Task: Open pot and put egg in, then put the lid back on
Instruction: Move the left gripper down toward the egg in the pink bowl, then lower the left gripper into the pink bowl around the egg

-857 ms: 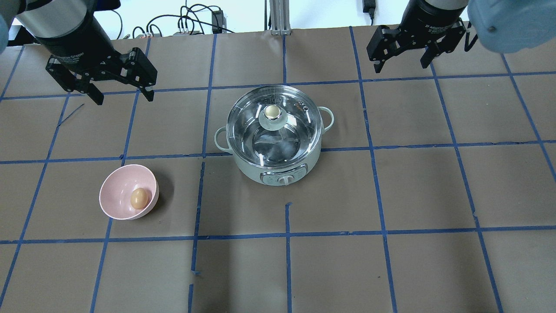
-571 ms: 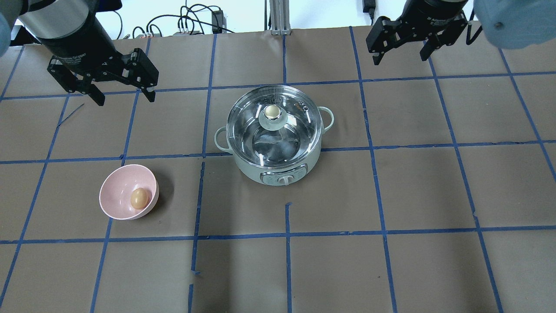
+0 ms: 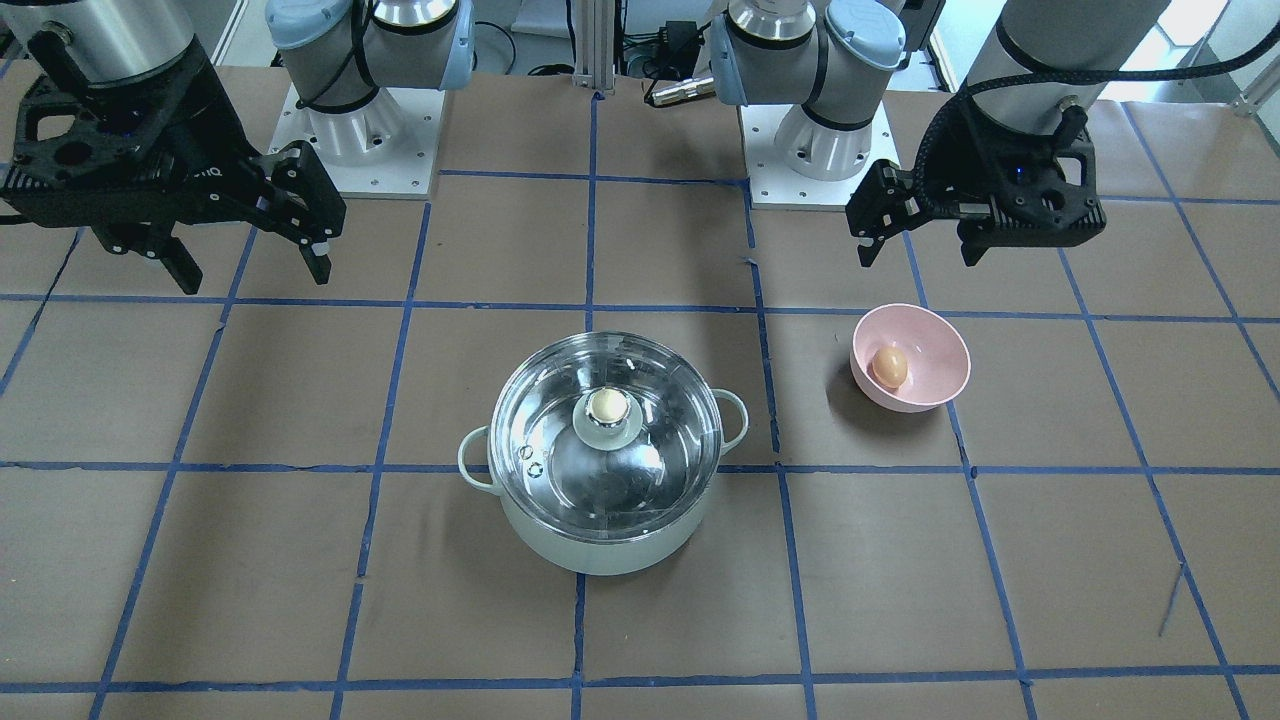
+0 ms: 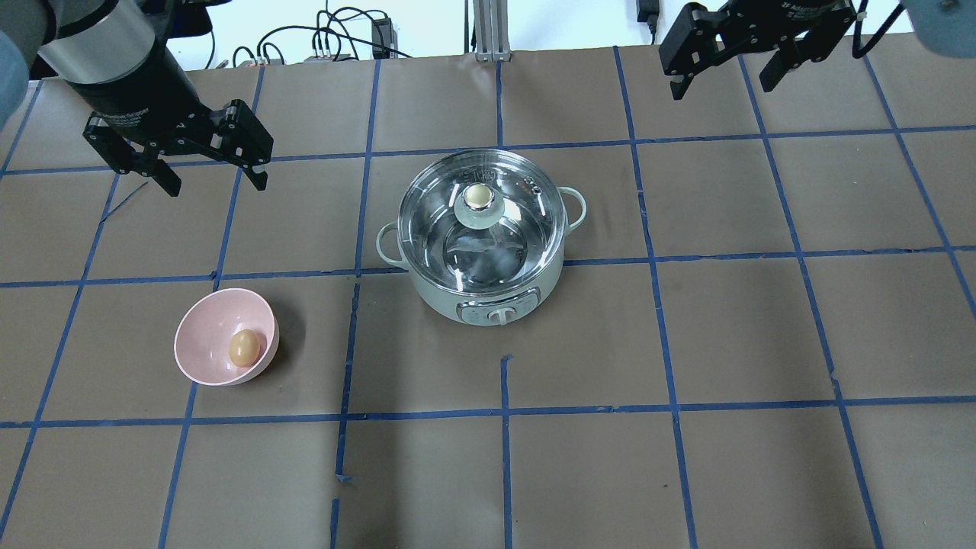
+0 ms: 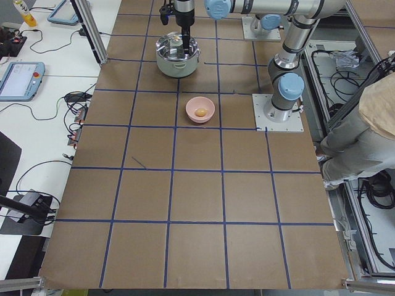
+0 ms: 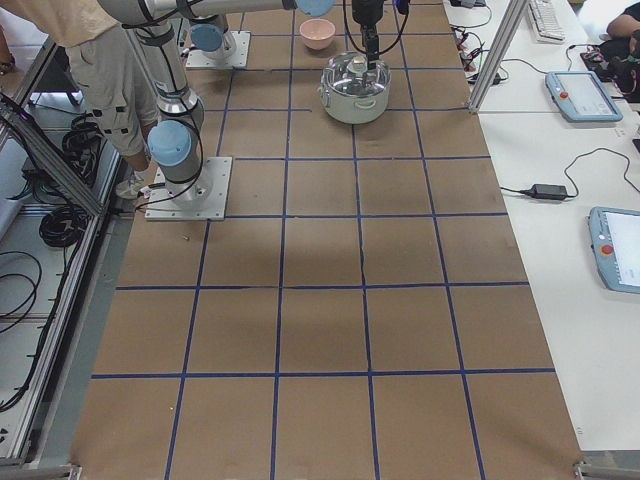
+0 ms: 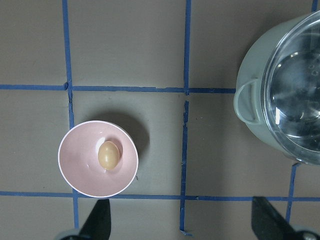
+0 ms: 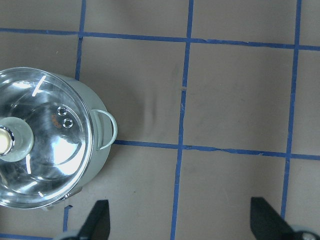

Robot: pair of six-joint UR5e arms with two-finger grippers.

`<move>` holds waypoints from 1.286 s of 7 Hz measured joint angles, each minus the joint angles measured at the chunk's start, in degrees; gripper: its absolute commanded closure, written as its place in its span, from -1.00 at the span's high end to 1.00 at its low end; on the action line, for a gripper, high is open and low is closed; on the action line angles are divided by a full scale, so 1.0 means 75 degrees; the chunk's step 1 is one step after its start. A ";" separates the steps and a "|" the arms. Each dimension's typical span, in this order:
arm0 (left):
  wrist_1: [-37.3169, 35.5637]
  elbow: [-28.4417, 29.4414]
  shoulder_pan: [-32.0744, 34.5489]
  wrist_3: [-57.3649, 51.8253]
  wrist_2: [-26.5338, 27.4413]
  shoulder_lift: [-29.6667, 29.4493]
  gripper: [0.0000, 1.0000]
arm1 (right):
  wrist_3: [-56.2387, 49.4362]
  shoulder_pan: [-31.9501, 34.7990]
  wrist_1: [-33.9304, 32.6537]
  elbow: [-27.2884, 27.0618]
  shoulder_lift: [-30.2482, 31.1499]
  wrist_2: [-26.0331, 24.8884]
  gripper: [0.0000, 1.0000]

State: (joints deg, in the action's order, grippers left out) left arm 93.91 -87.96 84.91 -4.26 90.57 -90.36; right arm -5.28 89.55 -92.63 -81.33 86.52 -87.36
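The mint-green pot (image 4: pixel 446 301) stands mid-table with the glass lid (image 4: pixel 503 236) on it and its cream-topped knob (image 4: pixel 477 197) upright. The tan egg (image 4: pixel 244 348) lies in a pink bowl (image 4: pixel 202 335) to the pot's left, nearer the arm bases. My left gripper (image 4: pixel 216 183) is open and empty, high above the table behind the bowl. My right gripper (image 4: pixel 721 88) is open and empty, high at the back right of the pot. In the front-facing view the pot (image 3: pixel 600 555), egg (image 3: pixel 889 366), left gripper (image 3: pixel 918 257) and right gripper (image 3: pixel 254 276) all show. The left wrist view shows the egg (image 7: pixel 108 154).
The table is brown paper with a blue tape grid. The two arm bases (image 3: pixel 820 150) stand at the robot's side. Cables lie past the far edge (image 4: pixel 335 38). A person (image 5: pixel 364 135) stands beside the table in the side views.
The right gripper has risen a little. The left gripper has shifted only a little. Pot, lid, bowl and egg have not moved.
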 measured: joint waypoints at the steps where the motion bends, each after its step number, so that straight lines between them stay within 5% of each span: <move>1: -0.0076 -0.0133 -0.0107 -0.0255 -0.0005 -0.0006 1.00 | -0.0007 0.0015 0.0016 -0.0042 -0.0023 -0.0036 1.00; 6: -0.1735 -0.2476 -0.1765 -0.1431 -0.0479 0.0097 1.00 | -0.0099 0.0012 -0.0255 -0.0408 -0.0122 -0.0070 1.00; 9: -0.3908 -0.4149 -0.1919 -0.1472 -0.0454 0.0075 1.00 | -0.0406 -0.0032 -0.0194 -0.0487 0.0142 -0.0513 1.00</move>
State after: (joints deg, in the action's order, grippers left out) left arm 64.61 -119.08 70.52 -15.30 87.16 -89.79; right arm -8.32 89.31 -94.08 -84.98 87.59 -91.20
